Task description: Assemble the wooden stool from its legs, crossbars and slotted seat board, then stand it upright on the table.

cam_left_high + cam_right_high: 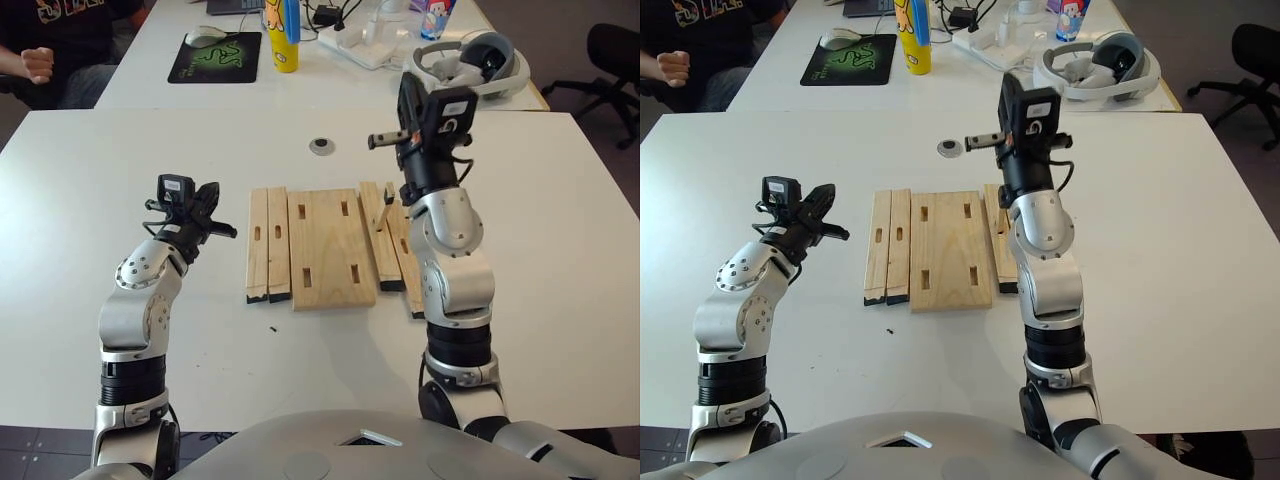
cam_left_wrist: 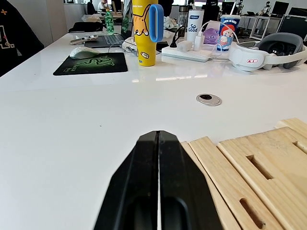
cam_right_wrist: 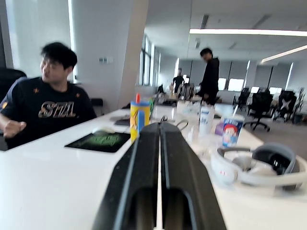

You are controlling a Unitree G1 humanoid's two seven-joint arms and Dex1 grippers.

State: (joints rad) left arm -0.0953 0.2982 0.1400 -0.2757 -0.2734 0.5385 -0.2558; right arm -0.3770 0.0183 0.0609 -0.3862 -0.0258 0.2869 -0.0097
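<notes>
Black wedge jaws pressed together, pale slotted seat board [image 1: 332, 247]

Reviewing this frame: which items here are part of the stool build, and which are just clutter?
Part of the job:
- slotted seat board
- two slats left of it
- more wooden pieces right of it

Just lying about:
- cable grommet
- mouse pad
- mouse
- yellow bottle
- headset

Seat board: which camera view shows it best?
The left eye view: the whole seat board lies flat, all four slots visible. The right eye view shows the same. The left wrist view catches one part at a low angle.
</notes>
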